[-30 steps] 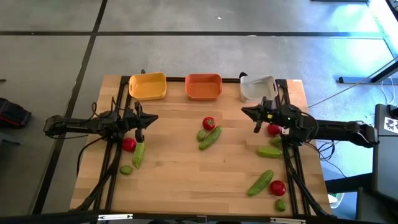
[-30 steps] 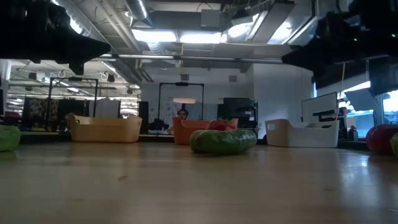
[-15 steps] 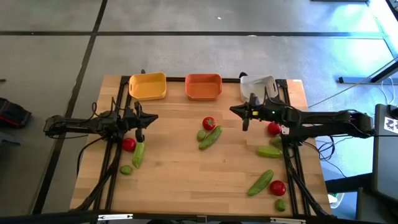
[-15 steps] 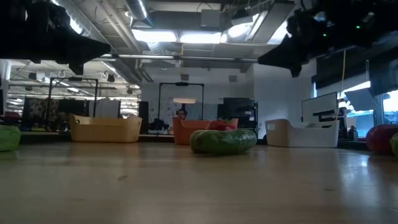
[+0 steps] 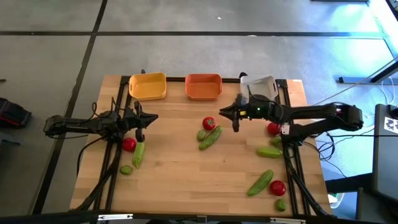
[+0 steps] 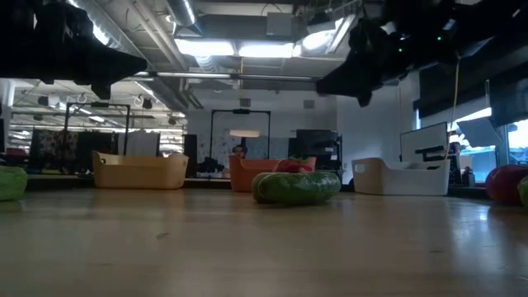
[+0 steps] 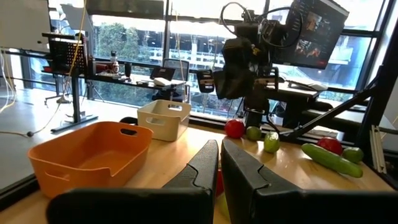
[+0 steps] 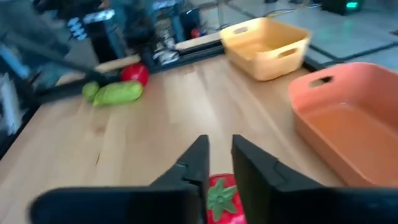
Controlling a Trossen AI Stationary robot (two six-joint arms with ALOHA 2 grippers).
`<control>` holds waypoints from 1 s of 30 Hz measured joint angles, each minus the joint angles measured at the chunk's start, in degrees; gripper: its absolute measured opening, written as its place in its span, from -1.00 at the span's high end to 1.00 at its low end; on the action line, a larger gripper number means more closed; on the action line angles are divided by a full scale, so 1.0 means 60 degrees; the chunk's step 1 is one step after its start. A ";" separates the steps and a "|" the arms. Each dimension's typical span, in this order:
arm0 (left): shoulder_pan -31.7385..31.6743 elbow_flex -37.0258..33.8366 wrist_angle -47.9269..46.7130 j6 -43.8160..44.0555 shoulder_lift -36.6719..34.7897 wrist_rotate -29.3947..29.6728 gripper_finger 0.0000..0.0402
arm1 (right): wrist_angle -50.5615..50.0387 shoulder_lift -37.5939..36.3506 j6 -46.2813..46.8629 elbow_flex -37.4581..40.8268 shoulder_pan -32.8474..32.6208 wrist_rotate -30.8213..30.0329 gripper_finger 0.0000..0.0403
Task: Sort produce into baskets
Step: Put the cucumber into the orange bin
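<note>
Nothing sorted yet afaict: yellow basket (image 5: pixel 148 86), orange basket (image 5: pixel 203 86) & white basket (image 5: pixel 257 88) look empty, produce all on table (image 5: pixel 174 180); my right gripper (image 5: pixel 234 117), slightly parted & empty, hovers beside center tomato (image 5: pixel 209 123); left gripper (image 5: pixel 139 119) closed, idle.

The wooden table (image 5: pixel 180 168) carries yellow basket (image 5: pixel 148 86), orange basket (image 5: pixel 203 86) and white basket (image 5: pixel 258 88) along twelve o'clock, with tomatoes, cucumbers and limes scattered from three to nine.

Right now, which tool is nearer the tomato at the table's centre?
Right. The right tool hovers just beside the centre tomato; the left tool waits far across the table.
</note>
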State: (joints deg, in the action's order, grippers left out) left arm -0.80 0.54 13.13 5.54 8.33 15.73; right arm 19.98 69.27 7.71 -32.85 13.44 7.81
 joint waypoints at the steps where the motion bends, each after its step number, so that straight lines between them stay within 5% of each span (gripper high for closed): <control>1: 0.0001 0.0000 0.0000 0.0038 -0.0001 -0.0001 0.91 | -0.0019 0.0139 -0.0227 -0.0066 -0.0068 0.0138 0.51; 12: 0.0001 0.0000 -0.0081 0.0018 0.0001 -0.0004 0.91 | -0.0426 0.1383 -0.3103 -0.0359 -0.1603 -0.0611 -0.15; 30: 0.0001 0.0000 -0.0084 0.0007 0.0001 -0.0004 0.91 | -0.0399 0.3613 -0.4045 -0.0355 -0.1991 -0.0724 -0.22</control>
State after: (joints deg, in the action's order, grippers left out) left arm -0.80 0.54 12.62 5.58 8.34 15.70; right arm 17.59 90.95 -16.56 -34.98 1.50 3.46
